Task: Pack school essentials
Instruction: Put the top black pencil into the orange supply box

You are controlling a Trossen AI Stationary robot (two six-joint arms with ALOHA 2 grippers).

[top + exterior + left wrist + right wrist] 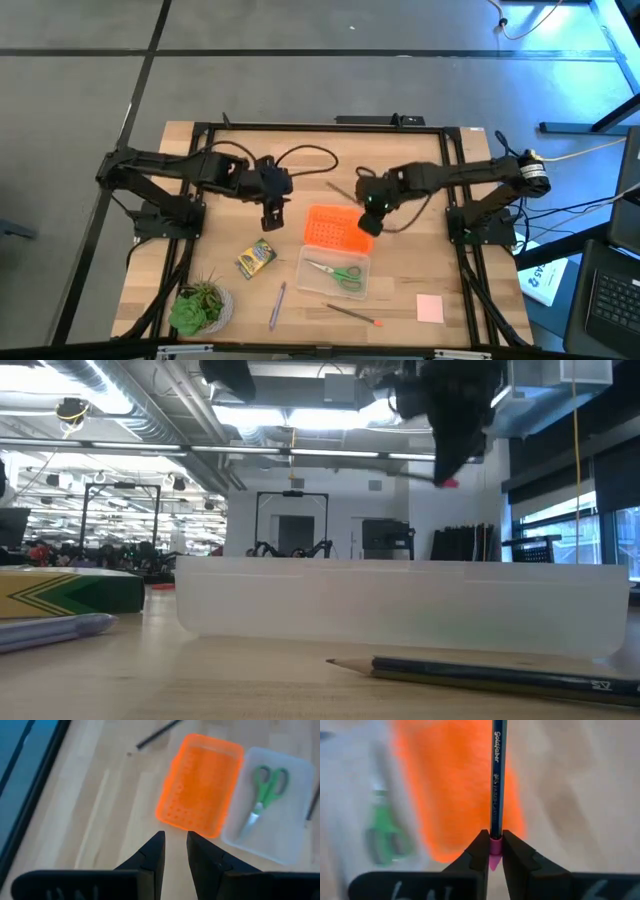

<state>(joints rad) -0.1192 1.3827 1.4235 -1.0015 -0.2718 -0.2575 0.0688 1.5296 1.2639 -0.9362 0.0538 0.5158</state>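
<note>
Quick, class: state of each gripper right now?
Left gripper: empty, fingers nearly together, hovering beside the orange lid.
Right gripper: shut on a pencil, gripping its pink eraser end.

light: even, bright overhead – low view ceiling strips glare | blur: right wrist bkgd soft – shadows faint

Wooden table [420, 275] carrying, near its centre, an orange lid [333, 229] touching a clear case [335, 273]. Toward the left edge: crayon box [256, 258] and, in the front-left corner, a potted plant [200, 307]. Along the front edge: pen [277, 305], pencil [352, 314] and, toward the right, pink note pad [430, 308].
</note>
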